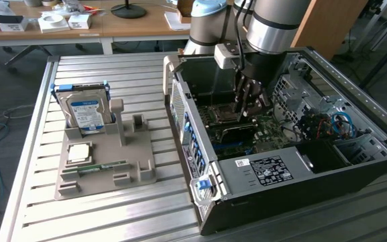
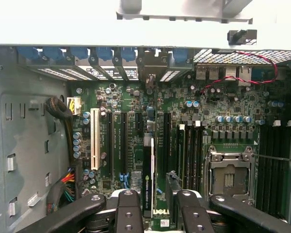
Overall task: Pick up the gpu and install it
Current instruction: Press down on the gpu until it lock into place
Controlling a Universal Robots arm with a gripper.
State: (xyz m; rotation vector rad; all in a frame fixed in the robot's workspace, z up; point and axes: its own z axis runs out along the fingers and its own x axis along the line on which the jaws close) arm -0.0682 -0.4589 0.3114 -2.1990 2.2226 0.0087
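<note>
- gpu point(image 2: 148, 179) standing upright in a slot on the motherboard point(image 2: 223, 111) inside the open computer case point(image 1: 261, 171).
- Fingers part open, not gripping gpu.
- Gripper point(image 1: 251, 103) deep in case, near the empty processor socket point(image 2: 229, 177).
- Likely light, stiff, thin; fragile parts and edge contacts, so best gripped by board edges, kept square.
- Hard drive point(image 1: 86, 113) parked in tabletop point(image 1: 99, 217) holder.

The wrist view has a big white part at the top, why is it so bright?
In the wrist view, light washes the case's top edge out to plain white, while the motherboard below sits dimmer inside the case. In the exterior view, the ribbed metal table shines with pale glare, and the case's inside looks shadowy.
</note>
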